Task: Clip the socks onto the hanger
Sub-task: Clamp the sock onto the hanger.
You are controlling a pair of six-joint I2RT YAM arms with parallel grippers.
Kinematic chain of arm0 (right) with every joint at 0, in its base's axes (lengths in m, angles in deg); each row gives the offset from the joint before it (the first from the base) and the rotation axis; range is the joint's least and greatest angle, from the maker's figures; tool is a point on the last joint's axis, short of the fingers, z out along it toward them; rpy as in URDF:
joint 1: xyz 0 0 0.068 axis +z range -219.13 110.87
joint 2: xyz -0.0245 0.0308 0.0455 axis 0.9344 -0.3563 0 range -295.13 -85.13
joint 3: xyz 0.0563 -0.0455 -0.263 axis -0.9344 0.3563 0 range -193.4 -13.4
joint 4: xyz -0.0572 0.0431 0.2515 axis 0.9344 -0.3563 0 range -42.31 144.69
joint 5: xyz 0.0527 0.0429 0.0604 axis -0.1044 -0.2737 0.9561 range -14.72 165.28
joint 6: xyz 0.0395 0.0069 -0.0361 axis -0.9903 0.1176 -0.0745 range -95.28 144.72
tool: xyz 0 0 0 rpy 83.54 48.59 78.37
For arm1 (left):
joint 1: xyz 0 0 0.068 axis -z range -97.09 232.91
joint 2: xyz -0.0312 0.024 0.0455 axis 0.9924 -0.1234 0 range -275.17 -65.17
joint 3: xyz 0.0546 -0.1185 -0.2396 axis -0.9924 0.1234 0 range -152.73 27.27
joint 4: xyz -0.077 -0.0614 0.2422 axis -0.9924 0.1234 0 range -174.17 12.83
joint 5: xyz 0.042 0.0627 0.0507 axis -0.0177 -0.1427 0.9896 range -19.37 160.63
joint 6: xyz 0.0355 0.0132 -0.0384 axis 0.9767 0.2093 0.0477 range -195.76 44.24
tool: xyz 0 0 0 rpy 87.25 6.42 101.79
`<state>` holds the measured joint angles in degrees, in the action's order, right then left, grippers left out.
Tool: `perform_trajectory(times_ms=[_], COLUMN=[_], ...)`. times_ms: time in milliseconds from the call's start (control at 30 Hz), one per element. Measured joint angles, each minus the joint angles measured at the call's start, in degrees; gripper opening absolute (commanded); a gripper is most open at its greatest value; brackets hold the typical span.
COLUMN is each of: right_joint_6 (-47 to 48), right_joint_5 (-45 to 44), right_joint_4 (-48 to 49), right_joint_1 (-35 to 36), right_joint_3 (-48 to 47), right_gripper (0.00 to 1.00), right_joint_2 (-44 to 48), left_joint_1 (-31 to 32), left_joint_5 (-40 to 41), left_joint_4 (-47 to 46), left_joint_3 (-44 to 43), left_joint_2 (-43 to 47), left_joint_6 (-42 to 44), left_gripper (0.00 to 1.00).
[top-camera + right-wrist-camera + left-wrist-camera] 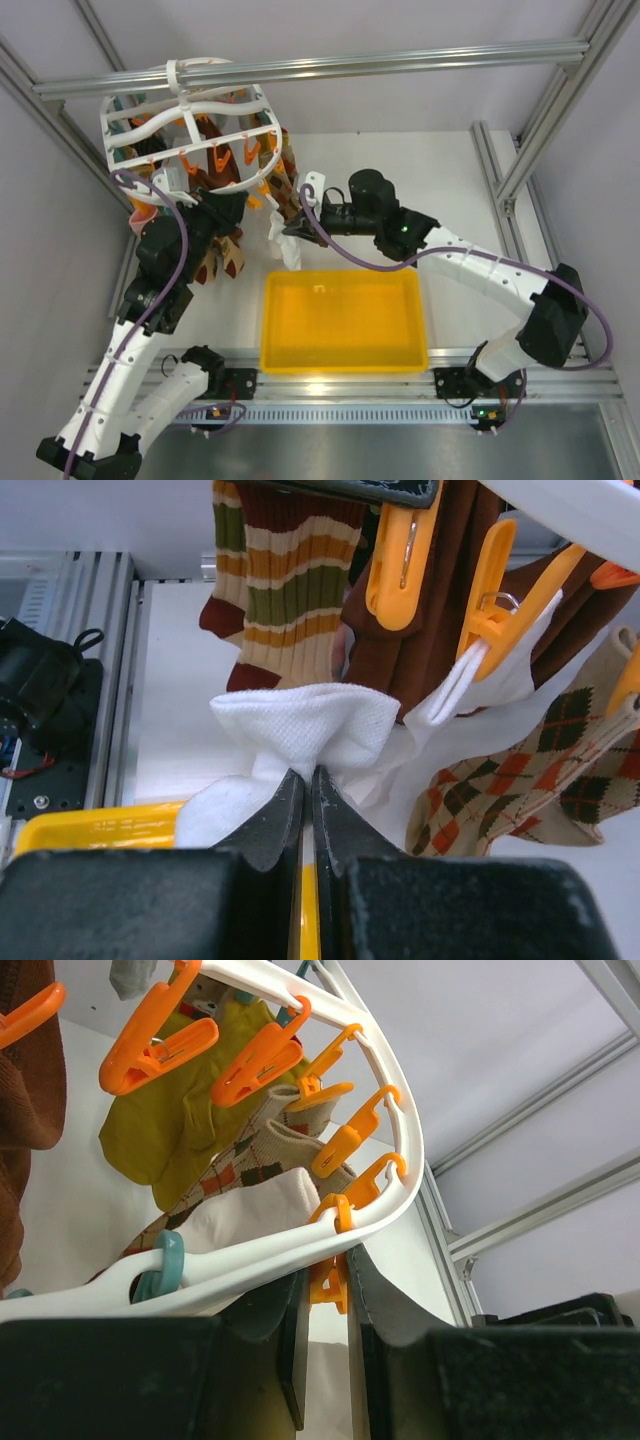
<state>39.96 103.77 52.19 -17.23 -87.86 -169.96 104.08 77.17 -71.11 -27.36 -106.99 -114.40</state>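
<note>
A crumpled cream-white sock (pixel 300 730) is bunching just above the right claw (pixel 308 780), which is pinching its fabric shut while the arm is stretching in under the hanger (pixel 408 1130). The left claw (pixel 325 1360) is pointing sideways, squeezing an orange clip (pixel 330 1285) on the rim.

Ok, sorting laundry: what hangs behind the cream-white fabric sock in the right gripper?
Behind the cream-white fabric sock hang a striped green-orange sock and dark brown socks. It covers the brown socks' lower ends.
</note>
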Motion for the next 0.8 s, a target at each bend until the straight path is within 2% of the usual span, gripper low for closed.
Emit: perform_trajectory(times_ms=[267,800], right_joint_6=[-7.58,-10.21], right_joint_5=[1.38,3.76], right_joint_4=[5.31,9.35], right_joint_1=[0.07,-0.42], right_joint_3=[-0.66,-6.82], right_gripper=[0.0,0.0], right_joint_2=[-5.7,-10.69], left_joint_1=[0.0,-0.09], left_joint_5=[-0.17,-0.66], left_joint_4=[-0.04,-0.66], left_joint_3=[0.0,0.68], left_joint_2=[-0.04,0.85], left_joint_6=[0.02,0.61], left_gripper=[0.0,0.0])
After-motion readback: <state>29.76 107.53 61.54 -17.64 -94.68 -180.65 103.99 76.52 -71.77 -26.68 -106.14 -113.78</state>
